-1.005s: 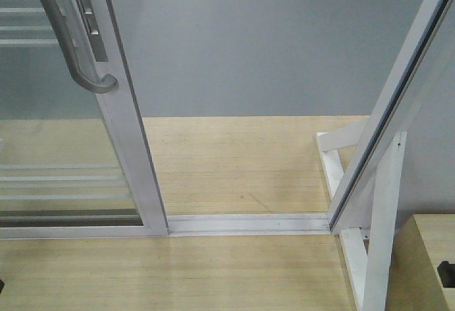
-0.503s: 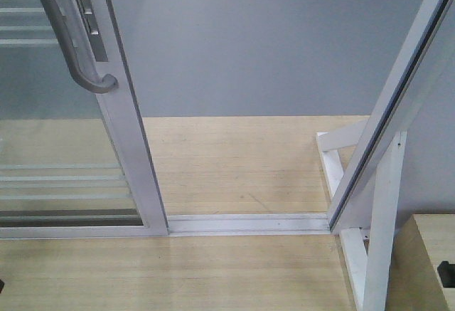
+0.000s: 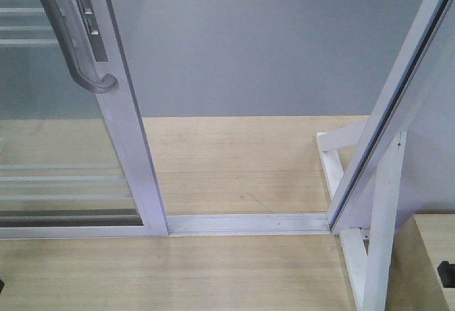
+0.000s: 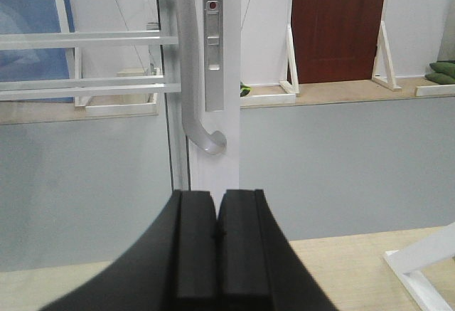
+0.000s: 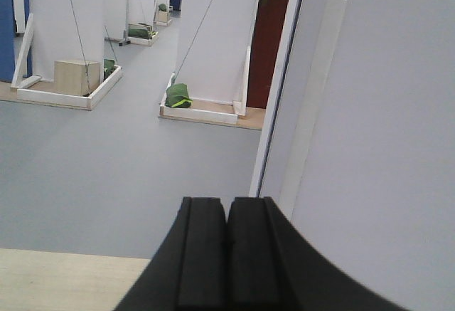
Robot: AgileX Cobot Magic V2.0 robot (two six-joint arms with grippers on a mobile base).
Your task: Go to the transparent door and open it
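Observation:
The transparent door [image 3: 64, 154] stands at the left of the front view, clear glass with thin white bars in a white frame. Its grey curved pull handle [image 3: 67, 37] is on the right stile [image 3: 131, 154]. A wide gap lies between this stile and the white frame post [image 3: 398, 104] on the right. In the left wrist view the stile [image 4: 227, 76] and handle [image 4: 193, 104] are straight ahead, above my left gripper [image 4: 217, 198], which is shut and empty, apart from them. My right gripper [image 5: 227, 206] is shut and empty, beside the white frame post [image 5: 281, 104].
A white floor track [image 3: 249, 222] crosses the wooden floor between stile and post. A white triangular brace [image 3: 377, 240] stands at the lower right beside a wooden box [image 3: 434, 261]. Grey floor lies beyond the gap. Distant white panels and a red door [image 4: 338, 23] stand behind.

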